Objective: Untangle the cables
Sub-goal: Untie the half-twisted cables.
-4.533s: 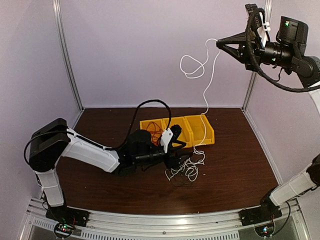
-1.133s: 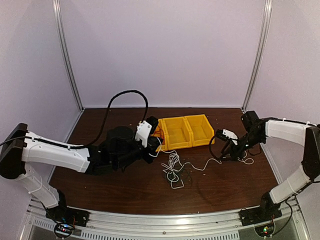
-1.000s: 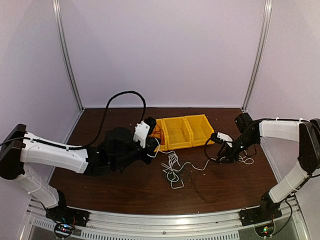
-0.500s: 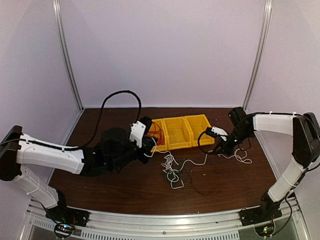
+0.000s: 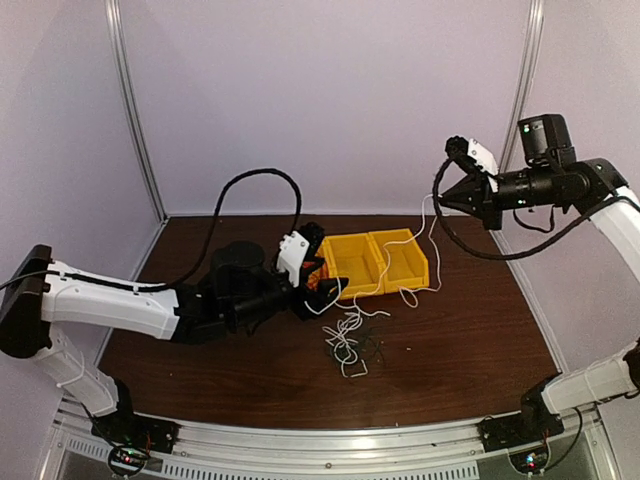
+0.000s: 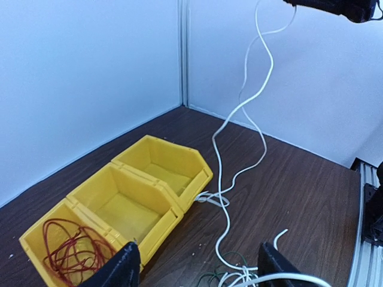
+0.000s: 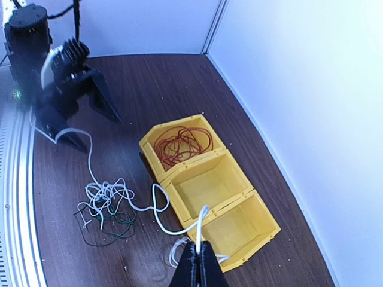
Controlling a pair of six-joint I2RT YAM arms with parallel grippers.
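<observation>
Trailing white cable [image 6: 216,149] from clamping right tool [image 5: 443,199] to tangled clump [image 5: 347,345]; left tool [image 6: 197,263] spread apart.

The dark brown table [image 5: 470,345] carries 3 joined yellow bins [image 5: 352,255] and a clump of cables [image 5: 348,345]

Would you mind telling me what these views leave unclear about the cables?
1. Left wrist view: the bottom edge cuts off the clump.
2. Top view: the dark cables are too thin to trace.
3. Right wrist view: the right gripper hides the held end of the white cable.
</observation>
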